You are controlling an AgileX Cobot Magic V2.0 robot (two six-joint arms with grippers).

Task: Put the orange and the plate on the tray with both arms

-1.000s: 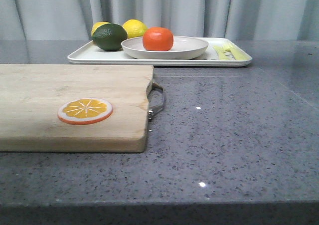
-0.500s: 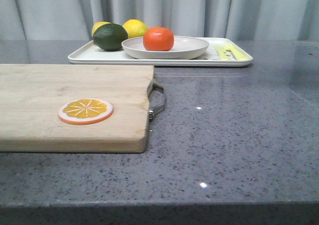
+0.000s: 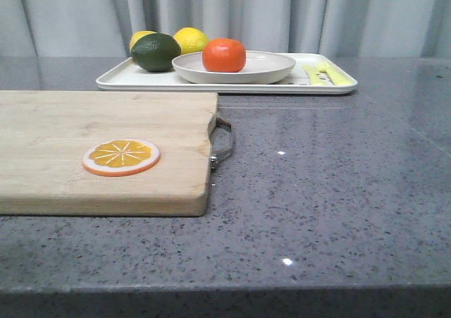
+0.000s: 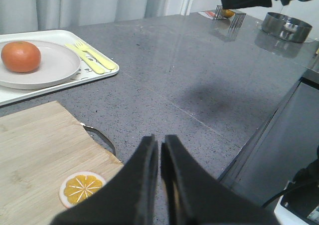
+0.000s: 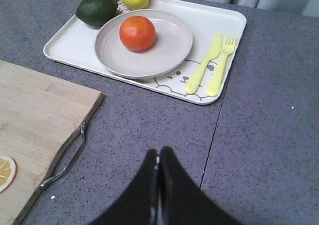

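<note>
The orange (image 3: 224, 55) (image 4: 20, 56) (image 5: 137, 33) rests on the off-white plate (image 3: 264, 67) (image 4: 57, 65) (image 5: 169, 48). That plate sits on the white bear tray (image 3: 127, 78) (image 4: 94, 76) (image 5: 219, 25) at the far middle of the table. My left gripper (image 4: 160, 140) is shut and empty, above the counter beside the cutting board's corner. My right gripper (image 5: 159, 152) is shut and empty too, over bare counter on the near side of the tray. Neither gripper shows in the front view.
A wooden cutting board (image 3: 63, 127) with a metal handle (image 3: 222, 143) fills the near left; a flat orange slice (image 3: 120, 156) lies on it. Two lemons (image 3: 190, 39) and a green fruit (image 3: 155, 51) occupy the tray's left end, yellow-green utensils (image 3: 325, 72) its right.
Almost nothing differs; the front view shifted by a pixel or two and every object stays where it was.
</note>
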